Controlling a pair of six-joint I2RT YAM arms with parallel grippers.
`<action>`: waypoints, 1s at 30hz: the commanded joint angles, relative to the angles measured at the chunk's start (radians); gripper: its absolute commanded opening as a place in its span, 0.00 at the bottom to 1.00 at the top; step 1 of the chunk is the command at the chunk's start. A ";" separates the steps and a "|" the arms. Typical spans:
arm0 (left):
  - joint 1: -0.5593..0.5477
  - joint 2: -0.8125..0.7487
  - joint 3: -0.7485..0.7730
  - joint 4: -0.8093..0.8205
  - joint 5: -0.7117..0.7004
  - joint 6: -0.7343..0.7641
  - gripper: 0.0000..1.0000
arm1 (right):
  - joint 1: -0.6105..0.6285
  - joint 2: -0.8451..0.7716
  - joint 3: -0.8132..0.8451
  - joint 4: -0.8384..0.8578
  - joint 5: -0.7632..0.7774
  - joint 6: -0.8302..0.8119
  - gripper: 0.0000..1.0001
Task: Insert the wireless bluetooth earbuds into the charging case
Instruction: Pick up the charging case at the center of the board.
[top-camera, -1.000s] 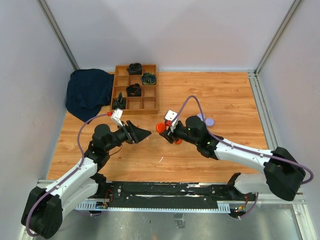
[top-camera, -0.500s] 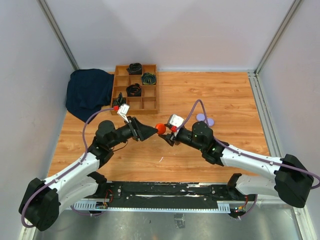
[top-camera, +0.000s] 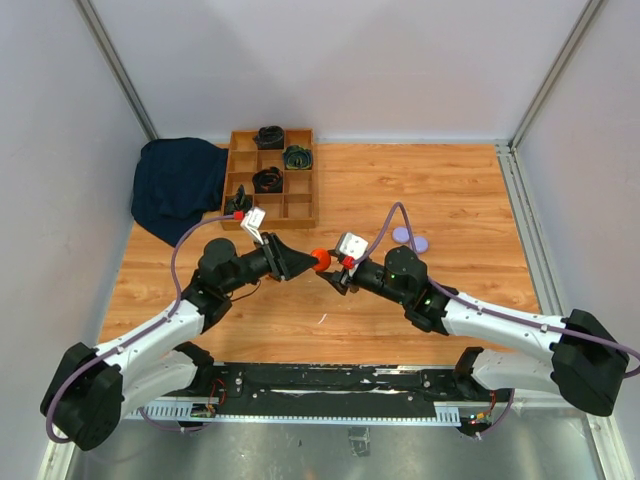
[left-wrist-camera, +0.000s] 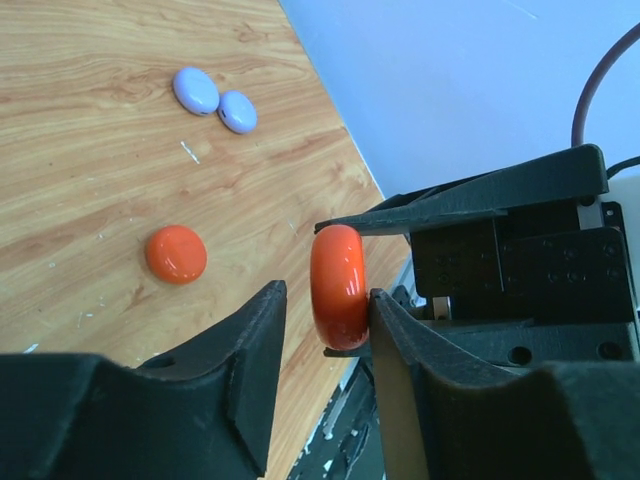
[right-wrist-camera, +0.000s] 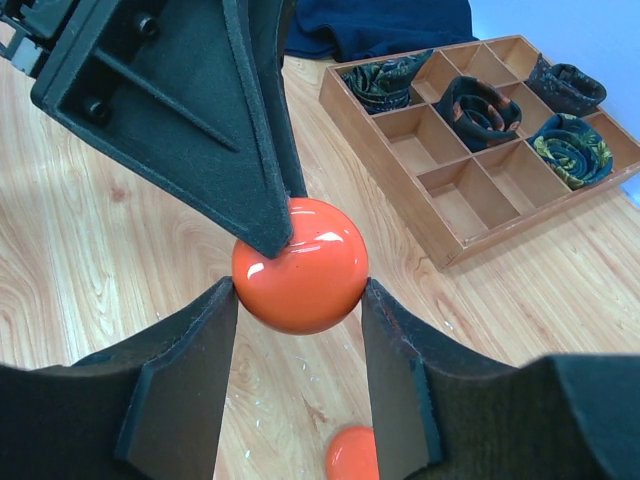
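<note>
Here the right gripper (right-wrist-camera: 300, 305) holds the orange case (right-wrist-camera: 300, 262) upright by its rim.

The disc (right-wrist-camera: 300, 265) is glossy orange, the cloth (top-camera: 178, 185) navy, the tray (top-camera: 298, 207) brown.

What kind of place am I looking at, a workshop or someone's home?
Likely a robot test booth: plain white panels box in a wooden tabletop, with two arms bolted to a metal rail.

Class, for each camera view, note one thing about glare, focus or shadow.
Right wrist view: white glare on the orange disc; the orange piece below it is sharp. Left wrist view: sheen along the disc's rim, lilac discs sharp. Top view: even light, faint shadows.
</note>
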 joint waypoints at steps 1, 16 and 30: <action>-0.009 0.015 0.040 0.041 0.005 0.014 0.39 | 0.013 -0.010 -0.011 0.050 0.008 -0.018 0.44; -0.009 0.014 0.116 -0.137 0.112 0.293 0.18 | -0.080 -0.103 -0.002 -0.059 -0.205 0.020 0.73; -0.072 0.038 0.357 -0.576 0.204 0.800 0.13 | -0.310 -0.116 0.036 -0.112 -0.731 0.145 0.78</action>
